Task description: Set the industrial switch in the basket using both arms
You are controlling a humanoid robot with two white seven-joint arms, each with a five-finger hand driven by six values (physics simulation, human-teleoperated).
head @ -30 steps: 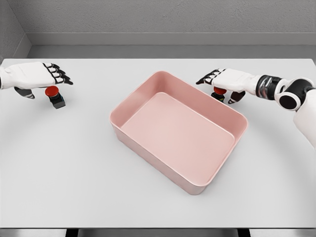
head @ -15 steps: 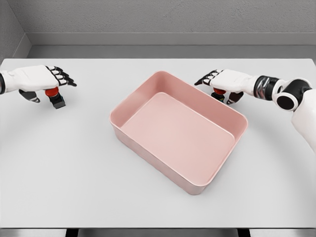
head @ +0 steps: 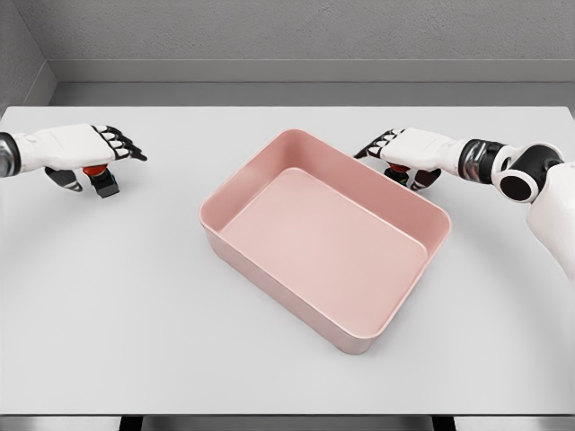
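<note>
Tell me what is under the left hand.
Under the left hand sits a switch: part of its red button and its black base show below the palm. The button's top is covered, so whether the hand touches it cannot be seen.

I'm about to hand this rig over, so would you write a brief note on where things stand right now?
Left hand: over the left switch at the table's far left, fingers extended; no grasp visible.
Right hand: over the right switch just behind the basket's far right wall, fingers extended; no grasp visible.
Basket: pink, mid-table, nothing in it.
Done: both hands are positioned above their switches.
Left: close on each switch, lift, carry over the basket, release inside.
</note>
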